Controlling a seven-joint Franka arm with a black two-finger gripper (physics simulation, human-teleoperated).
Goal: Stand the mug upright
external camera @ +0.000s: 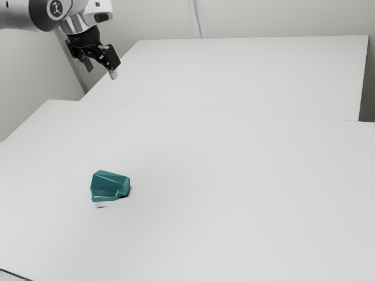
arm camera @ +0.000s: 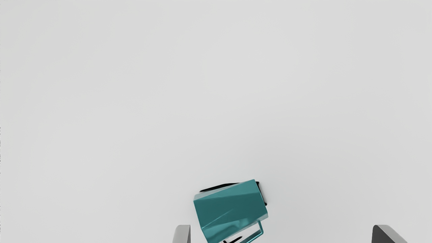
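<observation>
Mug [arm camera: 231, 209] lies on its side on the tabletop [external camera: 234, 187], far below my wide-open, empty fingers [arm camera: 182, 234]. Reaching is my job now, I think: go down, grab it gently, then turn it bottom-down.

Mug [external camera: 109, 186] on its side on a table [external camera: 234, 193], with the gripper [external camera: 101, 71] raised well apart from it.
The mug lies left of the middle in the exterior view, resting on the tabletop; the gripper is toward that view's upper left. Behind the table, a second flat surface [external camera: 246, 73] stretches toward the exterior view's right, with the back wall [external camera: 281, 17] beyond it; another wall [external camera: 29, 76] stands at the exterior view's left. In the wrist view, the mug lies nearer one finger [arm camera: 182, 234] than the other, its handle [arm camera: 261, 227] on the side toward the fingertips.
</observation>
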